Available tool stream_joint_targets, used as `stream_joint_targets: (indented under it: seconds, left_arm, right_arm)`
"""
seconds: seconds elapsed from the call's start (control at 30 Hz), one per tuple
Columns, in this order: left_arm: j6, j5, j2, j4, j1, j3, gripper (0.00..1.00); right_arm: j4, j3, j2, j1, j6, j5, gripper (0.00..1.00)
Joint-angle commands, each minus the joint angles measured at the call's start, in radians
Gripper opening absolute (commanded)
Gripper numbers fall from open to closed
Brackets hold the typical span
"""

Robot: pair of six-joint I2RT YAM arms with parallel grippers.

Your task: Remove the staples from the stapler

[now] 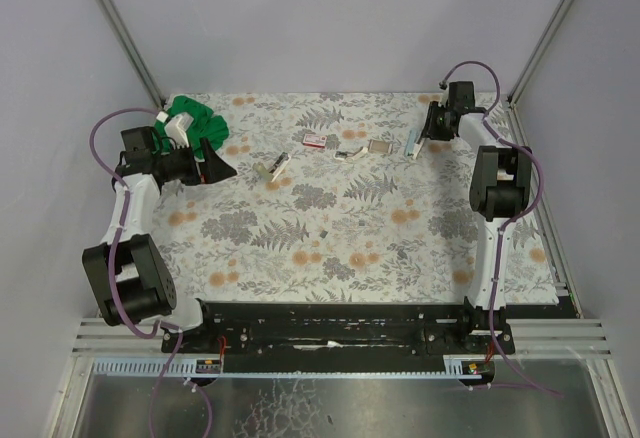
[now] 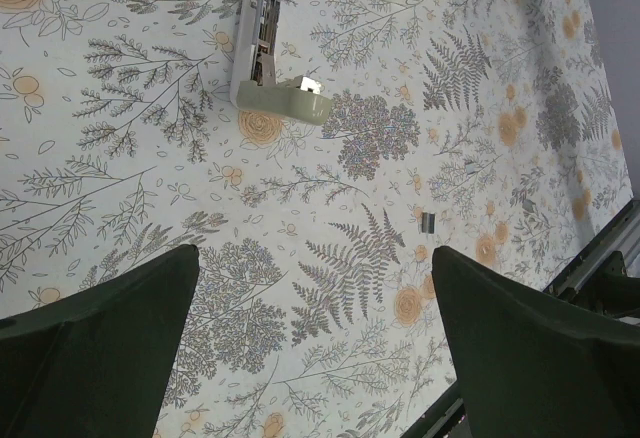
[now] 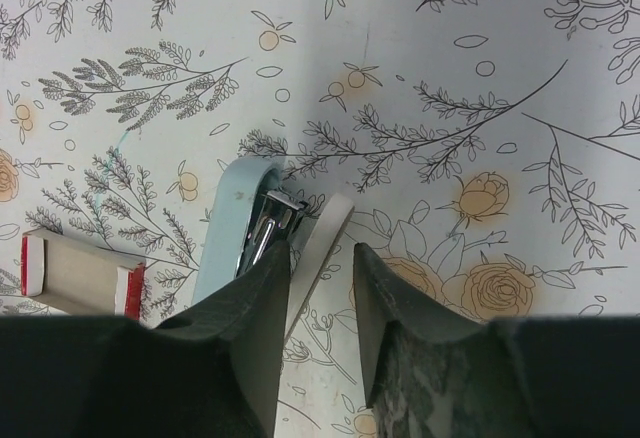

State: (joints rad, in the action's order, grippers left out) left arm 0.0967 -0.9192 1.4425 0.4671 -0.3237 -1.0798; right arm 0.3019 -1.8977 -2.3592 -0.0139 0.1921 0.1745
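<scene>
- The right gripper [image 3: 322, 288] is hanging at the table's far right, its fingers narrowly parted at the light-blue stapler [image 3: 228, 228], whose pale arm is lying in the gap.
- The left gripper [image 2: 315, 358] is hovering wide open above the floral cloth [image 2: 350, 208], apart from an opened white stapler [image 2: 265, 63].
- A red-ended staple box [image 3: 80, 273] is sitting just beside the light-blue stapler.

Tabletop [image 1: 300, 258]: flat, covered in a grey-and-orange floral print. Lying directly on it:
- crumpled green cloth [image 1: 200, 116], far left corner
- pale beige stapler [image 1: 272, 168], hinged open
- small red-and-white box [image 1: 314, 139]
- light blue stapler [image 1: 413, 143], far right
- small dark staple strip [image 1: 325, 233], near centre and well apart from the rest
</scene>
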Motion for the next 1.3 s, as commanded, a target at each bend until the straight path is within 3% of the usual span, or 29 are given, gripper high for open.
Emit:
stream_joint_targets:
  seconds: [0.0,0.37,0.57,0.7,0.8,0.87,1.0,1.27]
  left_arm:
    - [-0.008,0.004,-0.034,-0.051,-0.008,0.008,1.0]
    - [-0.046,0.2,-0.109,-0.118,0.029,-0.035,1.0]
    - [-0.025,0.382,-0.112,-0.119,0.18,-0.112,1.0]
    - [-0.013,0.429,-0.076,-0.089,0.281,-0.208,1.0]
    - [0.002,0.466,-0.017,-0.041,0.366,-0.304,1.0]
    - [0.005,0.483,0.022,-0.012,0.424,-0.368,1.0]
    - [-0.03,0.499,0.106,0.01,0.53,-0.48,1.0]
    - [-0.223,0.441,0.299,0.001,0.686,-0.683,1.0]
  right_arm:
    - [0.04,-0.05,-0.026,0.005,0.001,-0.032,0.35]
    - [0.068,-0.019,-0.016,0.004,0.009,-0.005,0.14]
    - [0.078,-0.012,-0.023,0.005,-0.025,-0.034,0.23]
    - [0.085,-0.016,-0.042,0.003,-0.033,-0.011,0.15]
    - [0.088,-0.015,-0.04,0.003,-0.028,0.004,0.02]
    - [0.088,-0.018,-0.027,0.003,-0.031,0.006,0.0]
    - [0.033,0.035,0.067,0.002,-0.041,0.023,0.0]
    - [-0.244,0.333,0.378,0.005,-0.018,0.108,0.0]
